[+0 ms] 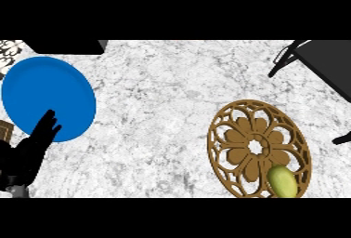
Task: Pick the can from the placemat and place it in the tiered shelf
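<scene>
A yellow-green can (pixel 282 181) lies at the near edge of a round brown openwork placemat (pixel 257 148) at the lower right of the marble counter. The black tiered shelf (pixel 328 65) fills the upper right corner, with a dark leg reaching onto the counter. My left hand (pixel 31 148) shows at the lower left, fingers straight and pointing up, its tips over the rim of a blue plate. It holds nothing and stays far from the can. My right hand is out of sight.
A large blue plate (pixel 48 95) lies at the left. A black object (pixel 65 45) sits at the top left edge. A small patterned item (pixel 10 48) shows in the far top left corner.
</scene>
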{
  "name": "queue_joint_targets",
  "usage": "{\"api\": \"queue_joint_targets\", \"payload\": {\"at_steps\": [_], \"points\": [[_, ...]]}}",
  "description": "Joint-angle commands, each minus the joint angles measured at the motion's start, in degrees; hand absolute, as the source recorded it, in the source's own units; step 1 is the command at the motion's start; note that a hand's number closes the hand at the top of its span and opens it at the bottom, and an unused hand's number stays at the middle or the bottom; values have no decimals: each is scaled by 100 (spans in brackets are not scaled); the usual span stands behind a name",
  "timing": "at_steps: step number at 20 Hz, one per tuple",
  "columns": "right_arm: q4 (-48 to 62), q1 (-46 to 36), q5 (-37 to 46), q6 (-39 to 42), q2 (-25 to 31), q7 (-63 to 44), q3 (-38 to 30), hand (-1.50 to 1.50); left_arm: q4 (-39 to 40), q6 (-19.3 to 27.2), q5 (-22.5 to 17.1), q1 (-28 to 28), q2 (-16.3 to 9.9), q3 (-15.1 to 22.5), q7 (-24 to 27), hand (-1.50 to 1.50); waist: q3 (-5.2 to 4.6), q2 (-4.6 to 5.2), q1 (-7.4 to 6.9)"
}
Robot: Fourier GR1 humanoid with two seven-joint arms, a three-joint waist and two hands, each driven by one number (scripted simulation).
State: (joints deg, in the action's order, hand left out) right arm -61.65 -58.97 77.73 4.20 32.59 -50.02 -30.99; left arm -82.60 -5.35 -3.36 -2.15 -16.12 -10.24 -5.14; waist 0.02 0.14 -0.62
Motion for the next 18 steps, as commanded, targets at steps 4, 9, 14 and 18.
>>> {"api": "queue_joint_targets", "payload": {"at_steps": [4,9,14,18], "points": [[638,269,-210,-1,503,422,71,-150,83,-89,-88,411,-162,-157,-366,0,-1,-5,33],[971,338,-565,-1012,366,732,-19,-150,219,-110,-57,350,-49,-156,-168,0,0,7,-11],[553,266,-1256,-1169,427,876,-424,-150,-69,-13,17,246,-51,-155,-333,0,2,-16,25],[-125,-49,-1576,-852,174,203,-476,-150,173,-55,98,-77,25,-202,243,0,-7,-39,59]]}}
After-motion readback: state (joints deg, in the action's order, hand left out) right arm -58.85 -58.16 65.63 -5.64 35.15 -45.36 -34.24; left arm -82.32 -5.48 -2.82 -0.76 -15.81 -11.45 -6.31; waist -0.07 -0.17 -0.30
